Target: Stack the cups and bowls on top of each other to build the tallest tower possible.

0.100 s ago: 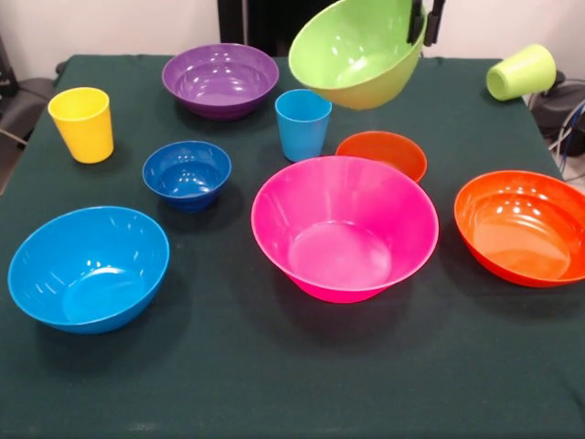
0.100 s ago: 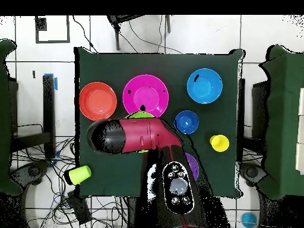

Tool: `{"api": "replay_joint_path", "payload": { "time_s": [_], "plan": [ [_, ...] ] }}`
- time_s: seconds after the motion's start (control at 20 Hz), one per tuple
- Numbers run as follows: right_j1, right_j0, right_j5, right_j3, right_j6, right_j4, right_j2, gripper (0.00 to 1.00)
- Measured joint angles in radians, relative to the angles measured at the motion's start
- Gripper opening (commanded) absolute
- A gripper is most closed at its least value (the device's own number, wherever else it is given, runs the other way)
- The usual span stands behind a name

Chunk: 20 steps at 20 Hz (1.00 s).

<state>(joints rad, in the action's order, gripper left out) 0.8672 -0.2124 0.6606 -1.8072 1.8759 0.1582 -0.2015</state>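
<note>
Lime green round glossy plastic bowl [image 1: 358, 55] hangs in the air, clamped by its rim at about 2 o'clock in the robot's black gripper [image 1: 422, 23], whose fingers pinch the wall from inside and outside. The bowl tilts steeply, its mouth turned toward the camera and to 11 o'clock, its base pointing down to the lower right. In the overhead view the red arm hides nearly all of it; only a green sliver [image 2: 140, 114] shows at the arm's edge.

The relation that counts: the large pink round plastic bowl [image 1: 345, 229] sits at roughly 6 o'clock from the held bowl, near the table's middle, upright and empty, well below it. My judgement is that this is a likely seat, and the green bowl would need levelling before it can nest.

Nothing is stacked yet. From the pink bowl, the small orange plastic bowl [image 1: 382, 153] lies just behind at 1 o'clock, the light blue plastic tumbler [image 1: 303, 123] at 11, the small dark blue bowl [image 1: 186, 173] at 10, the purple bowl [image 1: 220, 80] beyond, the yellow tumbler [image 1: 82, 123] far at 10, the large light blue bowl [image 1: 89, 266] at 8, the orange-red bowl [image 1: 521, 225] at 3. A lime green tumbler [image 1: 521, 72] lies tipped at the table's far corner.
</note>
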Motion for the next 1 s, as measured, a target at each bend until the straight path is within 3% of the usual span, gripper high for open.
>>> {"api": "replay_joint_path", "payload": {
  "time_s": [0.4,1.0],
  "plan": [
    [0.000,-0.040,0.014,0.031,0.000,0.041,-0.052,0.00],
    [-0.002,-0.085,0.132,0.097,0.000,0.055,-0.126,0.00]
  ]
}}
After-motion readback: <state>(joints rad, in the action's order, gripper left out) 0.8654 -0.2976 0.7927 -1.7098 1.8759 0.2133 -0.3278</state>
